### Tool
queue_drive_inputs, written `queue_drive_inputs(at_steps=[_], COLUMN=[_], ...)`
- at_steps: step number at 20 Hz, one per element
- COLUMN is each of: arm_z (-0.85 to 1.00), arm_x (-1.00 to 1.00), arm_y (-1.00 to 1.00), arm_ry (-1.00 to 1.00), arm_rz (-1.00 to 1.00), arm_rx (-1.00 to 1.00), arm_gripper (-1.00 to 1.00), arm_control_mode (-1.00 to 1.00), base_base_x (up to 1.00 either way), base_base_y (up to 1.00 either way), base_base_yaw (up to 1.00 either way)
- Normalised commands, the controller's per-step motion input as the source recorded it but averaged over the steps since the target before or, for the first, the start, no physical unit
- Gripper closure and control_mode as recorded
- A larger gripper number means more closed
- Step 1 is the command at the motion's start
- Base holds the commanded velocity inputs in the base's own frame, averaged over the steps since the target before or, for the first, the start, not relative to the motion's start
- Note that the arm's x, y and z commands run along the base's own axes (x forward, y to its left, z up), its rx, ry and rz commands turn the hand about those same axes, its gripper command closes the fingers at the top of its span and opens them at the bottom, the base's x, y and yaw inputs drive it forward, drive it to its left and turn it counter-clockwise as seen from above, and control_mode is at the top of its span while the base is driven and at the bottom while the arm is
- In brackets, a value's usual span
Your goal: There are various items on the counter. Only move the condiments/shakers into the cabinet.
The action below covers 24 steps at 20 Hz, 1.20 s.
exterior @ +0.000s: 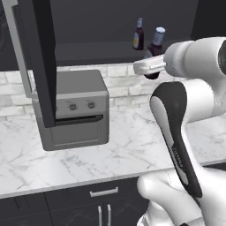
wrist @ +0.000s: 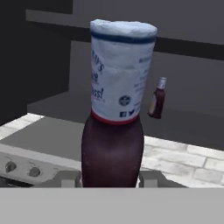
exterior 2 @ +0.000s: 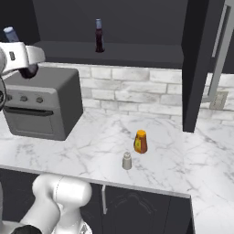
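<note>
Left base view — held bottle: a dark bottle (exterior: 155, 48) with a pale blue cap is seen raised above the toaster oven (exterior: 75, 108), just in front of the cabinet shelf (exterior: 97, 48).
Left base view — shelved bottle: a second bottle (exterior: 138, 35) is seen standing upright on the shelf, close beside the held one in this picture.
Left base view — door: the tall cabinet door (exterior: 37, 57) is seen swung open at the left.

Right base view — counter: on the marble counter (exterior 2: 183, 160) the orange rounded thing (exterior 2: 140, 141) and the tiny pale shaker (exterior 2: 127, 161) are seen near each other, apart from the oven.
Right base view — carried load: the blue cap and dark base of the held bottle (exterior 2: 11, 34) are seen at the left edge, above the oven's top.
Right base view — shelf: the shelved bottle (exterior 2: 98, 36) is seen well to the right of the carried one.

Hand view — pincer: the gripper (wrist: 111, 177) is seen closed narrowly on the lower body of the held bottle (wrist: 114, 109), a finger (wrist: 65, 178) pressed on each side.
Hand view — posture: the bottle is held upright, its cap toward the top of the picture.
Hand view — target: the shelved bottle (wrist: 158, 98) is seen farther back, to the right of the held one.

Step in hand: the carry of the second bottle to the shelf is judged to be under way; the shaker is not yet moved.
Advice: the bottle should be kept upright, lifted clear of the shelf's front edge, and set down to one side of the shelved bottle so that it is not knocked; release is best made only once the base rests flat.
</note>
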Motion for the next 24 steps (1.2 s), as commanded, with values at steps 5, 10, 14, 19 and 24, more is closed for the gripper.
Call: queue_drive_inputs(at_steps=[5, 10, 14, 19, 24], arm_z=[0.12, 0.00, 0.00, 0.00, 0.00], arm_x=[0.44, 0.56, 0.72, 0.54, 0.43], arm_y=[0.00, 0.00, 0.00, 0.00, 0.00], arm_ry=[0.03, 0.00, 0.02, 0.01, 0.03], arm_rz=[-0.14, -0.13, -0.05, 0.00, 0.03], arm_rx=[0.07, 0.09, 0.04, 0.02, 0.09], arm_gripper=[1.00, 1.00, 1.00, 1.00, 1.00], arm_control_mode=[-1.00, -1.00, -1.00, -1.00, -1.00], base_base_x=[0.00, 0.00, 0.00, 0.00, 0.00], base_base_y=[0.00, 0.00, 0.00, 0.00, 0.00], base_base_yaw=[0.00, 0.00, 0.00, 0.00, 0.00])
